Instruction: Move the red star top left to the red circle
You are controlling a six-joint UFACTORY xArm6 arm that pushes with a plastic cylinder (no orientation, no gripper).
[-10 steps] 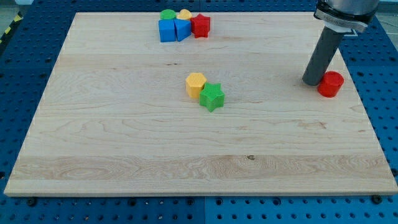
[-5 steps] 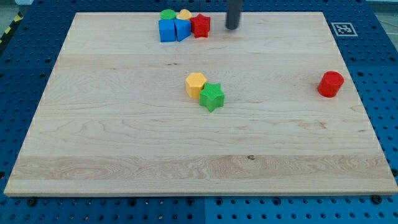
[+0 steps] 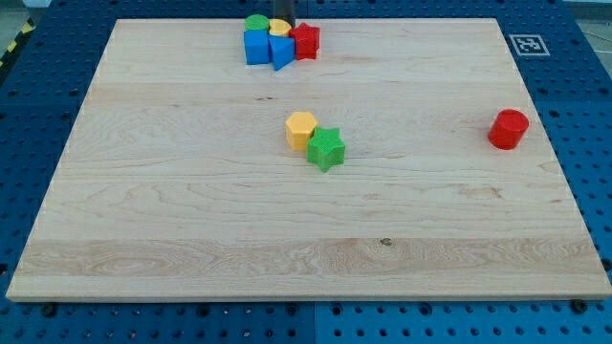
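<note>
The red star (image 3: 306, 41) lies at the view's top centre, at the right end of a tight cluster. The red circle (image 3: 509, 129) stands alone far off at the view's right. My tip (image 3: 281, 19) is at the very top edge of the view, just behind the cluster, touching or nearly touching the yellow block (image 3: 279, 28). Only a short dark stub of the rod shows. The tip is up and to the left of the red star.
The cluster also holds a green circle (image 3: 257, 23), a blue cube (image 3: 256, 47) and a second blue block (image 3: 281, 51). A yellow hexagon (image 3: 300, 128) and a green star (image 3: 326, 148) touch at the board's middle. The wooden board (image 3: 191, 210) sits on a blue pegboard.
My tip moved from beside the red circle to the top, then left behind the cluster. The yellow block, second blue block and red star shifted slightly.
</note>
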